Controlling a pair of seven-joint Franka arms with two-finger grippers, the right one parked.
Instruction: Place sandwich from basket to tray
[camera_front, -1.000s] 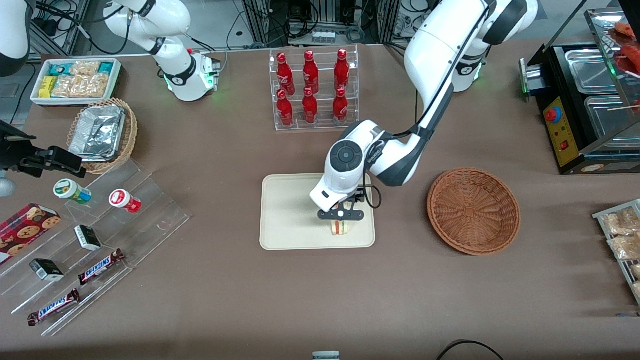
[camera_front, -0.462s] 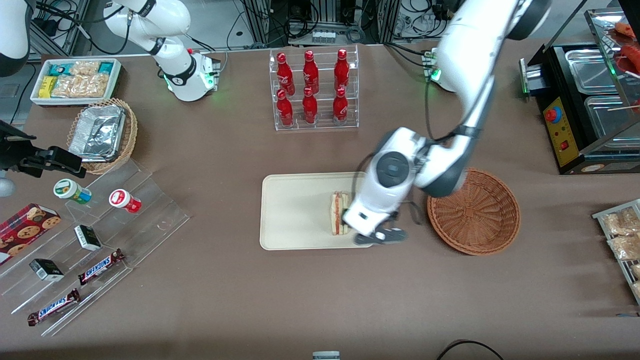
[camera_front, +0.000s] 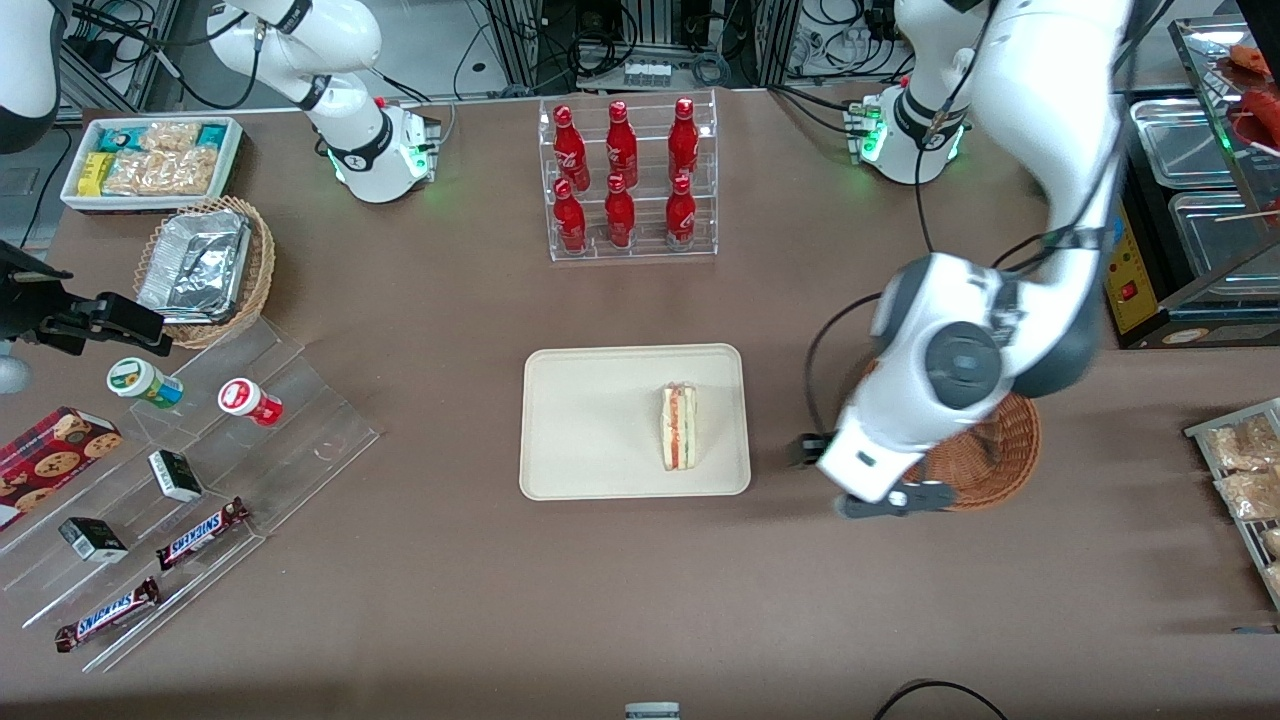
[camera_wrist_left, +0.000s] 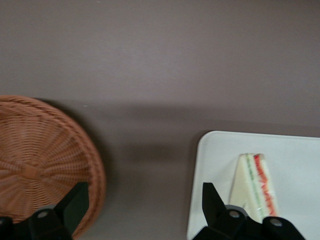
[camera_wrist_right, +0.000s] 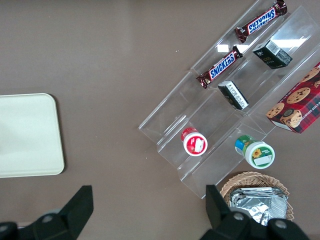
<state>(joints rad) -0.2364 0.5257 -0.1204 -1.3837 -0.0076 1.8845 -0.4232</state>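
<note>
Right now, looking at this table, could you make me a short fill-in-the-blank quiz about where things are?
1. The sandwich lies on the ____, a cream-white one.
2. The wicker basket that the arm works beside holds ____.
3. The gripper hangs with its fingers ____, above the brown table.
4. The clear rack farther from the camera than the tray holds six red ____.

Missing words: tray; nothing; open; bottles

Red bottles (camera_front: 625, 178) in clear rack; Snickers bars (camera_wrist_right: 225, 64), probably cookie box (camera_wrist_right: 296, 106), on stepped stand.
</note>
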